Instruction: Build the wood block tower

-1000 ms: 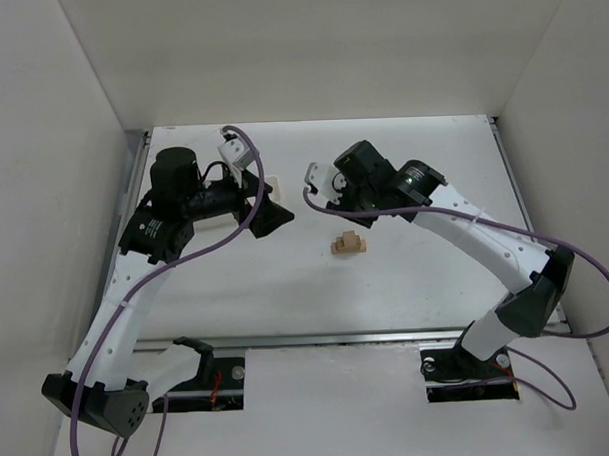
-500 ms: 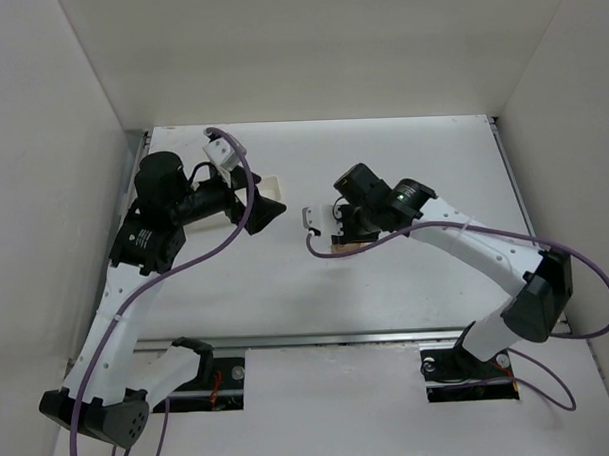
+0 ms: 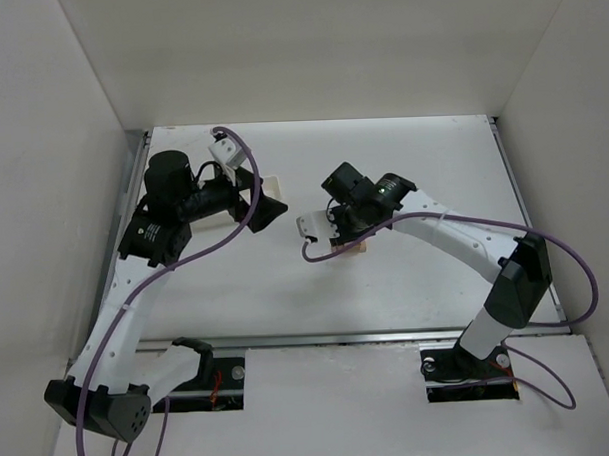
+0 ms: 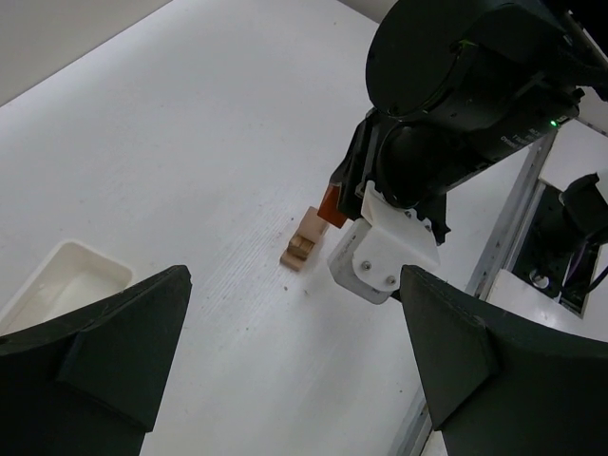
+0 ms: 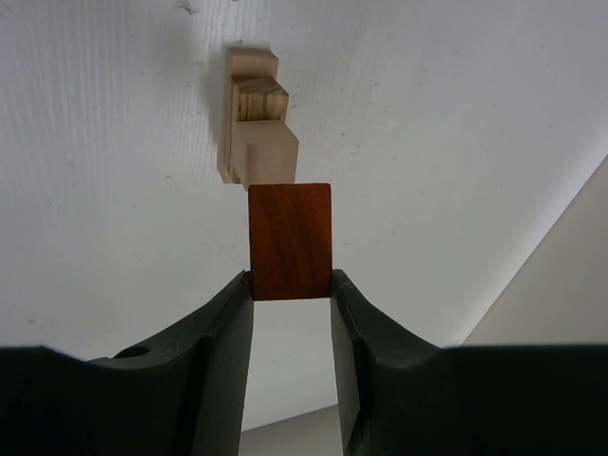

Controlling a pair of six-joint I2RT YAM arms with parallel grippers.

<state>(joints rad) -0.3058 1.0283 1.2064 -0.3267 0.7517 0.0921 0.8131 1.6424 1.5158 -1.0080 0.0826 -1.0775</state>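
1. Wood block tower (image 5: 255,133) – a small stepped pile of light tan blocks on the white table (image 3: 432,153), near its middle and between the two arms.
2. From above we catch only a sliver of tan (image 3: 356,248); the right arm's wrist covers the rest.
3. The left wrist view shows the pile (image 4: 302,249) standing alone on bare table, with the right arm's dark body looming just behind it.
4. Right gripper (image 5: 291,277) – clamped on the orange-red wedge (image 5: 290,242), one finger flat against each side and the wedge's far half sticking out past the fingertips.
5. The wedge shows right at the nearest tan block. We cannot tell whether the two touch or whether a gap is left.
6. Seen from the left wrist, the wedge (image 4: 331,204) shows as a small red patch at the upper end of the pile.
7. Left gripper (image 4: 294,285) – jaws spread wide, nothing between them. It hangs above the table to the left of the pile, well apart from it.
8. A white tray (image 4: 57,275) lies on the table beyond the left gripper (image 3: 269,214); from above only its corner (image 3: 271,184) shows.
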